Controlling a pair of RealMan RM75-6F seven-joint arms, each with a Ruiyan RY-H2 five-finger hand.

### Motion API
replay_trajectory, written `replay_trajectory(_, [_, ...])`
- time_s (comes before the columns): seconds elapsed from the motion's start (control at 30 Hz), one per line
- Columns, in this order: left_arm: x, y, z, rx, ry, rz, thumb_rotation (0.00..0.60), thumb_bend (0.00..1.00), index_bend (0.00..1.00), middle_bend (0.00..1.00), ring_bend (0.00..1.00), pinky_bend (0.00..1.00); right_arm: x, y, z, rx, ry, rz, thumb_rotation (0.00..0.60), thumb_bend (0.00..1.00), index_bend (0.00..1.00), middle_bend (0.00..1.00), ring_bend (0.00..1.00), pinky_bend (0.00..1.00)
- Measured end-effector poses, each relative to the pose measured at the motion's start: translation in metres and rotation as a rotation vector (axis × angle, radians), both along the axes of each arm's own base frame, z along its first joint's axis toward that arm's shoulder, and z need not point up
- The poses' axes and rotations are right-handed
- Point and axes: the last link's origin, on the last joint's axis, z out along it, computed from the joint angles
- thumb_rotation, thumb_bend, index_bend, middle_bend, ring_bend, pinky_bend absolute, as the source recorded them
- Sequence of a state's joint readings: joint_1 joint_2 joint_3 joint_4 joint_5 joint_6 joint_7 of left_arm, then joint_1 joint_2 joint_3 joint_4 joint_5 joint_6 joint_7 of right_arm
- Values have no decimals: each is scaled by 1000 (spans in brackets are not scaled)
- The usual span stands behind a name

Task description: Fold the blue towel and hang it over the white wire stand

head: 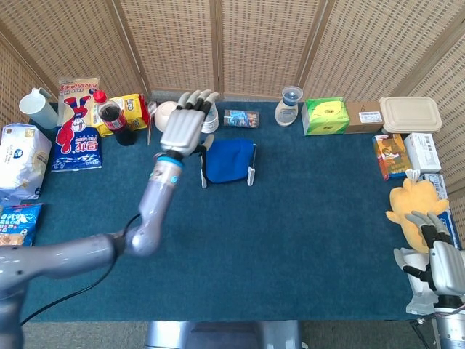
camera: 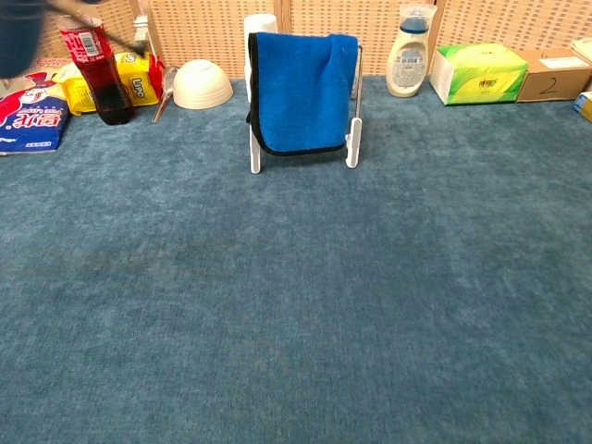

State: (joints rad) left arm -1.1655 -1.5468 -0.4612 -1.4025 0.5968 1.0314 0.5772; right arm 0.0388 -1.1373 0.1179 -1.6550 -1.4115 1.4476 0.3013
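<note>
The folded blue towel (head: 228,160) (camera: 298,90) hangs over the white wire stand (head: 251,175) (camera: 351,148) at the middle back of the table. Its black-edged lower hem shows in the chest view. My left hand (head: 185,123) hovers above and to the left of the stand, fingers spread, holding nothing. It does not touch the towel. In the chest view only a dark blur of the left arm shows at the top left corner. My right hand (head: 437,251) is raised at the table's right edge, away from the stand, fingers loosely apart and empty.
Along the back stand a cola bottle (camera: 92,67), yellow packet (camera: 139,76), white bowl (camera: 203,85), lotion bottle (camera: 407,51), green tissue box (camera: 476,74) and cardboard box (camera: 553,74). Snack bags (head: 20,160) lie left; boxes and a yellow plush (head: 413,207) lie right.
</note>
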Motion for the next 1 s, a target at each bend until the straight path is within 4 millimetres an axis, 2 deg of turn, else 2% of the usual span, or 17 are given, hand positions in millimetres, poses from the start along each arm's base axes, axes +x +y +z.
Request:
replay_trajectory(0.17, [-47, -36, 29, -13, -38, 4, 600, 142, 72, 72, 0, 0, 3, -4, -1, 3, 19, 14, 600, 327, 179, 150, 0, 0])
replay_trajectory(0.37, [-101, -81, 54, -9, -76, 12, 600, 142, 90, 89, 0, 0, 8, -8, -3, 7, 60, 26, 600, 328, 175, 139, 0, 0])
replay_trajectory(0.67, [-176, -158, 75, 5, -135, 54, 600, 142, 134, 102, 0, 0, 14, -11, -7, 7, 126, 44, 600, 329, 175, 123, 0, 0])
replay_trajectory(1.0, [-254, -248, 98, 109, -102, 164, 600, 144, 172, 111, 0, 0, 24, -12, -12, -3, 236, 83, 600, 330, 172, 110, 0, 0])
